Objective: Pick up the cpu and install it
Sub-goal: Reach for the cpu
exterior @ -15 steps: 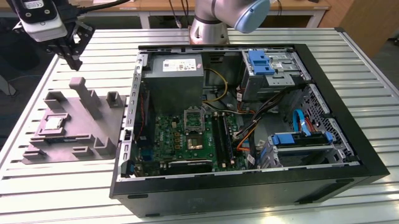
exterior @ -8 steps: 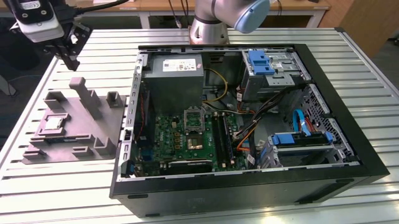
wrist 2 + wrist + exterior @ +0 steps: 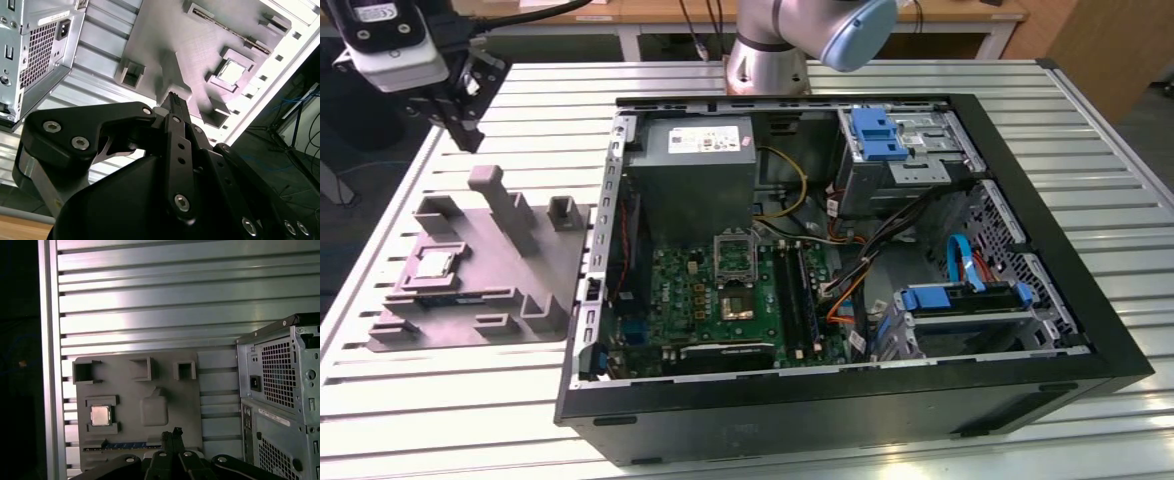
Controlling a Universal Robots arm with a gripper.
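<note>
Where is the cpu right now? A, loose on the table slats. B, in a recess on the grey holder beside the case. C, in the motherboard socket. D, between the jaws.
B: the cpu sits in a square recess of the grey holder.

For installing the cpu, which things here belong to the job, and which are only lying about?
Belong to the job: cpu, grey holder beneath it, tool, motherboard socket, open computer case.
Only lying about: power supply, blue drive brackets, cables.
</note>
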